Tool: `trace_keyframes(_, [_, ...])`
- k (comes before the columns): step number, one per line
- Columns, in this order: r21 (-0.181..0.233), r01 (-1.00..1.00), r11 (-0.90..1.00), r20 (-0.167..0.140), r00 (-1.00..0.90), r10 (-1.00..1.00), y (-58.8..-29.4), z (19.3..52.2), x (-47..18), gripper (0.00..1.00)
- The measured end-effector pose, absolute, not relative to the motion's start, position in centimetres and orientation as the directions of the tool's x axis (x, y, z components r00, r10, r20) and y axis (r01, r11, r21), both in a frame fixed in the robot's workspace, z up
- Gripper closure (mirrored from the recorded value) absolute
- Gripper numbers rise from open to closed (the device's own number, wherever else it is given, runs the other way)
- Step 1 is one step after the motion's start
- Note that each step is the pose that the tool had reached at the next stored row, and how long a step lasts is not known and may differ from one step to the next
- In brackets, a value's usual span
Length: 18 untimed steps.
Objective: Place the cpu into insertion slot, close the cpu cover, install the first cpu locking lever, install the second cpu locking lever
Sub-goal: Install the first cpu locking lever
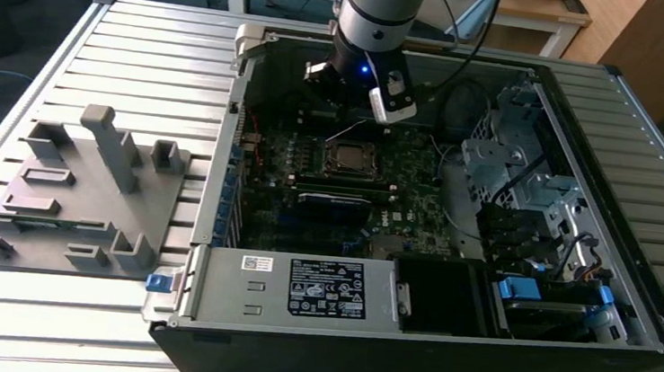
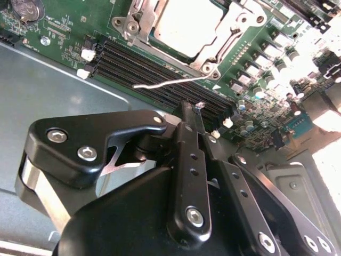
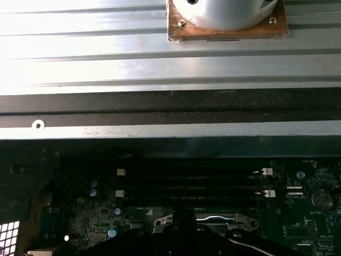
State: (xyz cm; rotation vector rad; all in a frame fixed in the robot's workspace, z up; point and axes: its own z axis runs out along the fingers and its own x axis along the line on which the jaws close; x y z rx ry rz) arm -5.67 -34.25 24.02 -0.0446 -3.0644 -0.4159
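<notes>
Nearest in the exterior view, the slatted metal counter (image 1: 43, 323) carried an open computer case (image 1: 413, 364), with a grey power supply box (image 1: 299, 287) set along the case's near edge. A grey moulded fixture plate (image 1: 67, 190) lay on the counter at the exterior view's left, just beside the case. Beyond the power supply lay the green motherboard (image 1: 414, 220). Near its middle sat the insertion slot (image 2: 130, 25), and the cpu (image 2: 186, 24) was already seated in it, dull grey face up. The cpu cover (image 2: 230, 26) lay flat around the chip, its cut-out framing that face. A thin wire locking lever (image 2: 165, 82) stood free of the socket. Its bent end met the socket's corner and its straight length reached out above the long black memory slots (image 2: 133, 64) on the socket's far side. The gripper (image 2: 193, 113) hung over those memory slots, just beside the lever and apart from it. Its black fingers (image 2: 184, 160) were drawn close together, tips nearly meeting; whether they touched the board could not be told. Farther off, the pale arm (image 1: 384, 6) rose from the gripper past the case's far wall (image 3: 170, 130).
</notes>
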Motion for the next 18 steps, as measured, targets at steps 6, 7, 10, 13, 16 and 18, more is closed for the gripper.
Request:
trace_keyframes(6, [0.265,0.035,0.964,0.052,-0.998,0.022,-34.3,23.3,-5.6,0.9])
trace_keyframes(7, [0.265,0.035,0.964,0.052,-0.998,0.022,-34.3,23.3,-5.6,0.9])
trace_keyframes(10, [0.265,0.035,0.964,0.052,-0.998,0.022,-34.3,23.1,-5.2,0.9])
trace_keyframes(13, [0.265,0.035,0.964,0.052,-0.998,0.022,-34.3,23.0,-4.9,0.9])
trace_keyframes(16, [0.265,0.035,0.964,0.052,-0.998,0.022,-34.3,22.9,-4.6,0.9])
trace_keyframes(18, [0.265,0.035,0.964,0.052,-0.998,0.022,-34.3,22.8,-4.4,0.9])
